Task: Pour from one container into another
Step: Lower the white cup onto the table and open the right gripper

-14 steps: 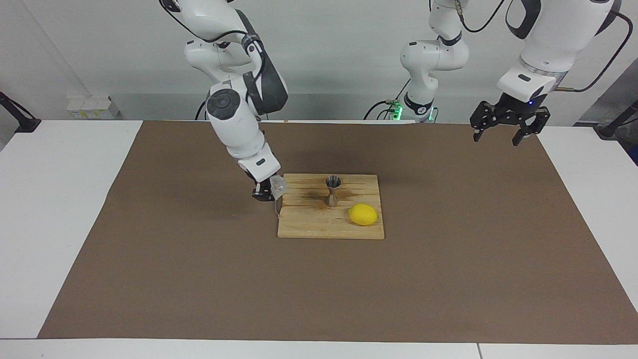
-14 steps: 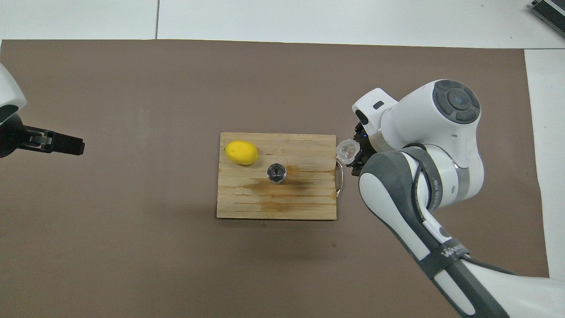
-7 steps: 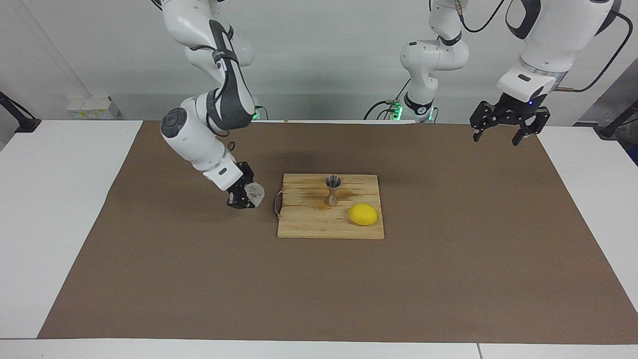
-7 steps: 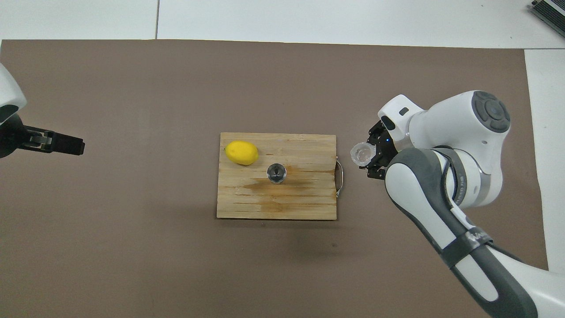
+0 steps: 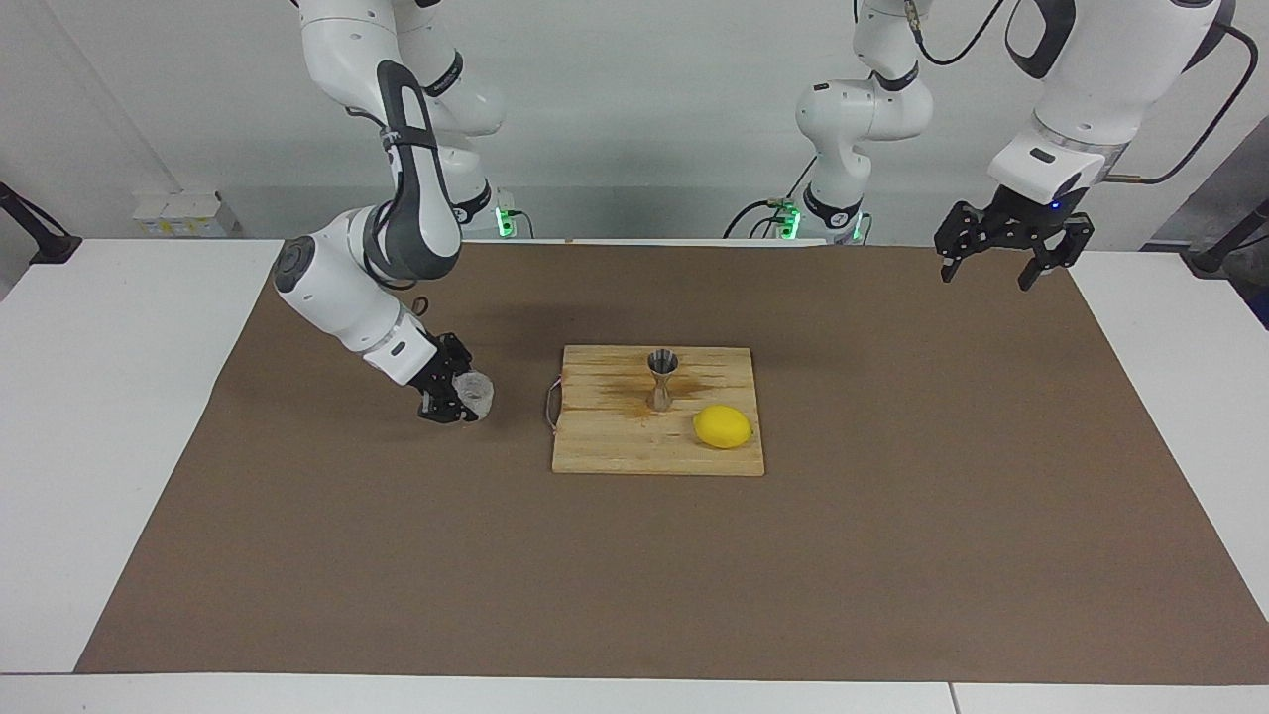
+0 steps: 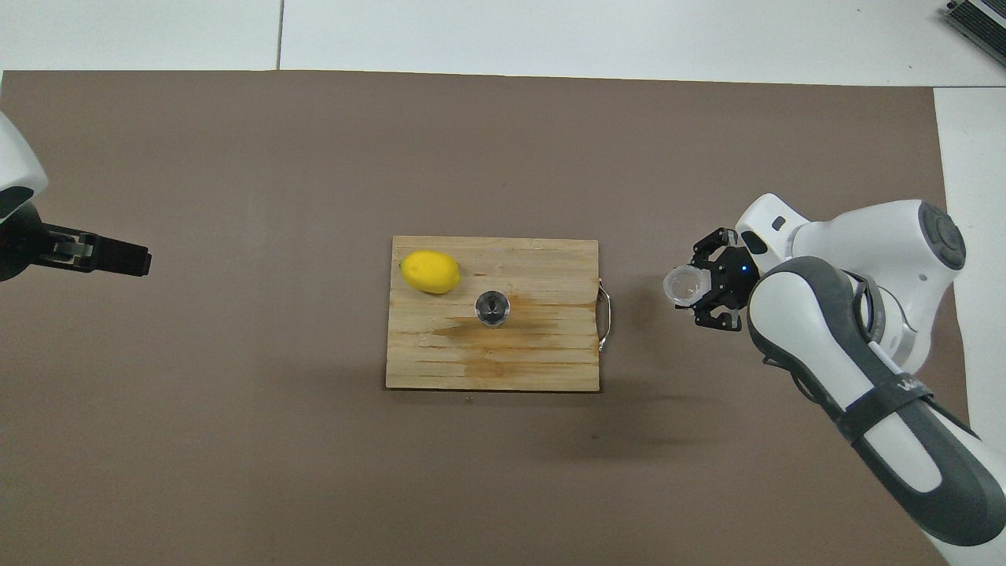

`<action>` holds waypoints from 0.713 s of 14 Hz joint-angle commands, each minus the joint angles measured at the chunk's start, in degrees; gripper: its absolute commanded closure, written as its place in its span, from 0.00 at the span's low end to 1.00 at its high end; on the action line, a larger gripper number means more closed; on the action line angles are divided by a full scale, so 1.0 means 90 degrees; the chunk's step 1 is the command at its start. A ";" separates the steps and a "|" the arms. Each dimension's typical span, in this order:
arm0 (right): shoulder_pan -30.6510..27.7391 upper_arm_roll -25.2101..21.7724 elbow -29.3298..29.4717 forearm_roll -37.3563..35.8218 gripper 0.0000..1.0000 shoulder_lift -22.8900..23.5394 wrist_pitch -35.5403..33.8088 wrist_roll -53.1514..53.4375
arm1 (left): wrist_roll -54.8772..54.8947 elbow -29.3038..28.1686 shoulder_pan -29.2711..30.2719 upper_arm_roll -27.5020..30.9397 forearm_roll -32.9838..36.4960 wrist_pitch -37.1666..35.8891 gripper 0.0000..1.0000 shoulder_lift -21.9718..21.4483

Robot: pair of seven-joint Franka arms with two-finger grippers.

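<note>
Broadly, you have a white table (image 5: 119,416) covered over most of its top by a big brown mat (image 5: 892,516), and in the middle of that mat lies a rectangular pale wooden cutting board (image 5: 634,451) with a thin wire handle (image 5: 548,407) on the edge toward the right arm's end.

Your right arm reaches down to the mat off that handle end of the board. Its right gripper (image 5: 458,400) is pinched shut on the small, squat, clear textured glass cup (image 5: 477,395), which sits low over the mat, well apart from the board; whether the cup's base touches the mat you cannot tell. From overhead the cup (image 6: 682,284) shows its open mouth toward the board, so it looks tilted a little (the contents are too faint to make out).

Your left arm waits at its own end of the table, with the left gripper (image 5: 1001,266) raised over the mat near the middle of that end, its black fingers spread wide and holding nothing.

On the board, the yellow lemon (image 5: 723,426) lies toward the left arm's end. The small silvery hourglass-shaped metal jigger (image 5: 662,378) stands upright just beside it, nearer to the robots, on a darker stained patch of the wood.
</note>
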 commanded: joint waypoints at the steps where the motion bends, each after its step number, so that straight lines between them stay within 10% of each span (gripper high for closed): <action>1: -0.0267 0.0088 -0.0108 0.0539 1.00 0.0218 0.0124 -0.0830 | 0.0092 -0.0003 -0.0024 0.0027 0.0002 0.0052 0.00 0.0011; 10: -0.0493 0.0088 -0.0108 0.1196 0.98 0.0629 0.0133 -0.1771 | 0.0083 -0.0013 -0.0043 0.0027 0.0002 0.0052 0.00 0.0011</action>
